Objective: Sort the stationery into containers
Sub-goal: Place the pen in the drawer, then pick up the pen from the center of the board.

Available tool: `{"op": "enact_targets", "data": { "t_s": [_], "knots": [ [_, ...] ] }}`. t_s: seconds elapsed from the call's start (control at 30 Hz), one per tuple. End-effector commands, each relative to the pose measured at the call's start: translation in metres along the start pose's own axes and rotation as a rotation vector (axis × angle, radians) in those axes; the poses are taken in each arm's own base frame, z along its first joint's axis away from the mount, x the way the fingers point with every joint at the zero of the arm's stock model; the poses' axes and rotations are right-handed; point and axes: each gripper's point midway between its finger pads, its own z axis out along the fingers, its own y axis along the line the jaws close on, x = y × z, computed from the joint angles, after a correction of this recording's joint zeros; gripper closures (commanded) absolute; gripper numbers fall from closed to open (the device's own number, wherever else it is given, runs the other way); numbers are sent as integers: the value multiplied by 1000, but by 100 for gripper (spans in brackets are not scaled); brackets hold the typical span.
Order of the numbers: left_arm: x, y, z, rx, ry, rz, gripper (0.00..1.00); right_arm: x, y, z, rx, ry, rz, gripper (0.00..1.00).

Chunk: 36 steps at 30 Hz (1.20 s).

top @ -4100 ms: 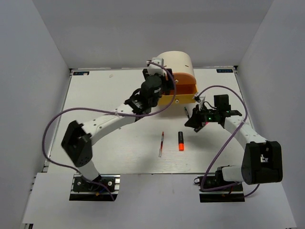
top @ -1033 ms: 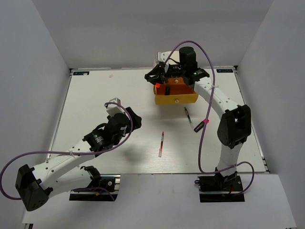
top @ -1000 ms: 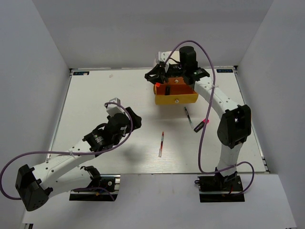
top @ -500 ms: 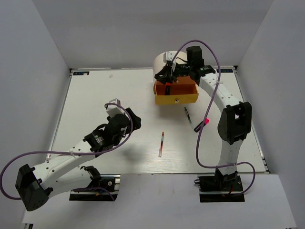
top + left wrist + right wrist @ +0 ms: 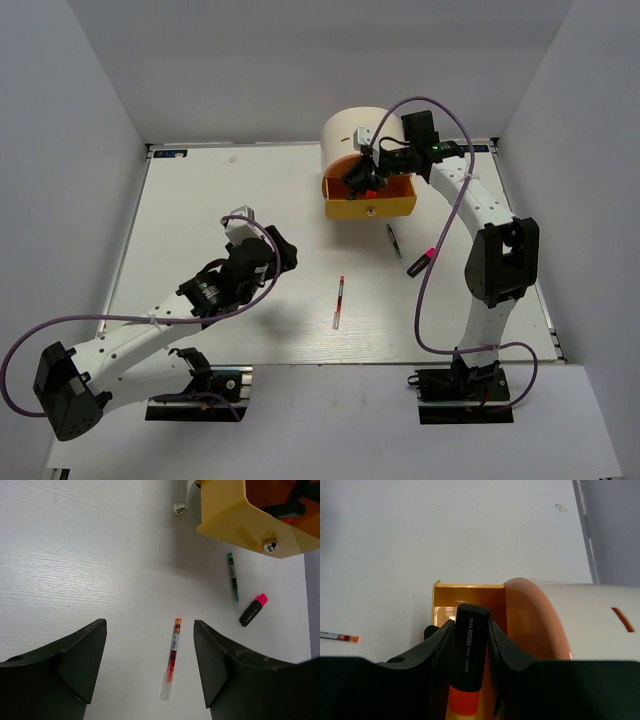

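A black highlighter with an orange end [image 5: 468, 660] is clamped between the fingers of my right gripper [image 5: 470, 630], which is shut on it. It hangs over the open yellow-fronted drawer [image 5: 470, 596] of the cream cylindrical unit [image 5: 350, 132]. From above, the right gripper [image 5: 363, 181] sits over the drawer [image 5: 372, 208]. A thin red pen [image 5: 338, 301] lies mid-table, seen between the fingers of my left gripper [image 5: 150, 625], which is open and hovers well above it [image 5: 172, 655]. A thin dark pen [image 5: 393, 238] and a pink-ended highlighter [image 5: 422, 262] lie right of it.
The drawer's small metal knob [image 5: 270, 545] faces the table's middle. A second knob [image 5: 179, 508] shows lower on the unit. Grey walls close in the white table [image 5: 200, 200] on three sides. The right arm's purple cable [image 5: 440, 230] loops above the pens.
My right gripper has carried the orange-ended highlighter up from the table to over the drawer's middle. The left arm has moved down and away from the unit.
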Motion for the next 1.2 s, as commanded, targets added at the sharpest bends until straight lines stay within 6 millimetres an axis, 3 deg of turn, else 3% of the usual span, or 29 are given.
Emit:
{"op": "enact_targets", "data": {
  "t_s": [0.0, 0.07, 0.1, 0.2, 0.23, 0.27, 0.37, 0.5, 0.6, 0.7, 0.77, 0.87, 0.9, 0.93, 0.97, 1.0, 1.03, 1.07, 1.1, 1.13, 1.17],
  "knots": [
    [-5, -6, -2, 19, -15, 3, 20, -14, 6, -15, 6, 19, -68, 100],
    [-1, -3, -1, 12, -9, -1, 20, -11, 6, -18, 8, 34, -68, 100],
    [-1, -3, -1, 12, -9, -1, 20, -11, 6, -19, 10, 36, -72, 94],
    [-4, -4, -3, 20, -14, -16, 20, -12, 5, -23, 21, 42, -82, 69],
    [-4, -4, -3, 20, -14, -16, 20, -14, 6, -23, 22, 41, -86, 58],
    [-4, -4, -3, 20, -14, -16, 20, -18, 5, -27, 32, 40, -96, 39],
    [-4, -4, -3, 20, -14, -16, 20, -30, 3, -32, 57, 24, -112, 35],
    [-4, -4, -3, 20, -14, -16, 20, -52, -5, -41, 117, -6, -150, 35],
    [-4, -4, -3, 20, -14, -16, 20, -58, -2, -40, 107, -22, -132, 46],
    [-4, -4, -3, 20, -14, -16, 20, -60, -4, -42, 109, -25, -104, 83],
    [-4, -4, -3, 20, -14, -16, 20, -58, -3, -44, 112, -17, -71, 98],
    [-2, -5, -3, 25, -7, -16, 20, -59, -4, -56, 162, -8, -50, 100],
    [-2, -5, -3, 25, -7, -16, 20, -51, -3, -59, 189, -15, 27, 100],
    [1, -2, -2, 19, -2, -11, 20, -59, -14, -73, 268, -16, -10, 100],
    [1, -5, -2, 31, 0, -15, 20, -68, -13, -89, 324, -27, 1, 96],
    [0, -8, -3, 45, 0, -22, 20, -41, -10, -86, 375, -14, 30, 86],
    [2, -7, -1, 38, 6, -7, 20, -48, -8, -103, 441, -21, 35, 80],
    [0, -13, -1, 62, 0, -20, 20, -33, 2, -110, 495, 6, 69, 73],
    [3, -16, 1, 73, 12, -9, 20, -15, 13, -109, 510, 18, 123, 78],
    [3, -18, 1, 86, 13, 0, 20, -19, 14, -122, 555, 18, 100, 92],
    [7, -23, 4, 100, 27, 0, 20, -8, 22, -127, 574, 52, 119, 100]
  ]
}}
